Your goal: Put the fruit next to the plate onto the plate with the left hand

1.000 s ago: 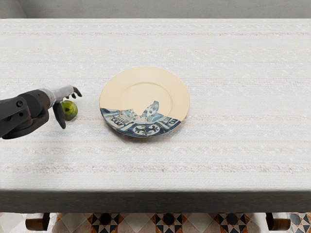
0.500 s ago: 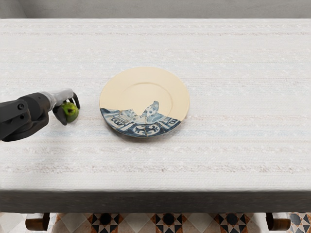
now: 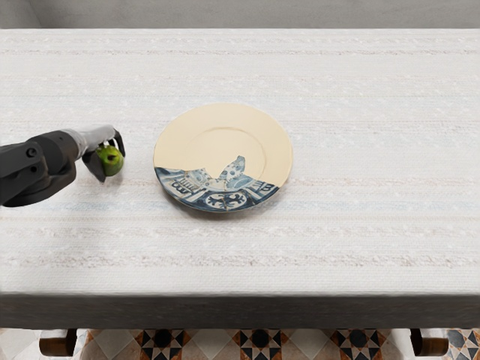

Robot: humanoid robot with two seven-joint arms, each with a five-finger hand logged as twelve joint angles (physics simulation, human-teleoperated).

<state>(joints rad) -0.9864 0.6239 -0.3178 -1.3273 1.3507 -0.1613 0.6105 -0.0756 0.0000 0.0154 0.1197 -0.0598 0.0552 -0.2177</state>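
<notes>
A small green fruit (image 3: pixel 111 157) sits in my left hand (image 3: pixel 107 155), whose dark fingers are curled around it. The hand hovers just left of the plate (image 3: pixel 259 142), a short gap away from its rim. The plate is cream with a blue and white pattern along its near edge, and nothing lies on it. My left arm comes in from the picture's left edge. The right arm is out of view.
The table (image 3: pixel 360 225) is covered by a pale striped cloth and runs the full width of the view. Its front edge crosses the bottom, with patterned floor tiles below.
The left hand's fingers closed around the fruit, then lifted it slightly up and away from where it rested on the cloth.
</notes>
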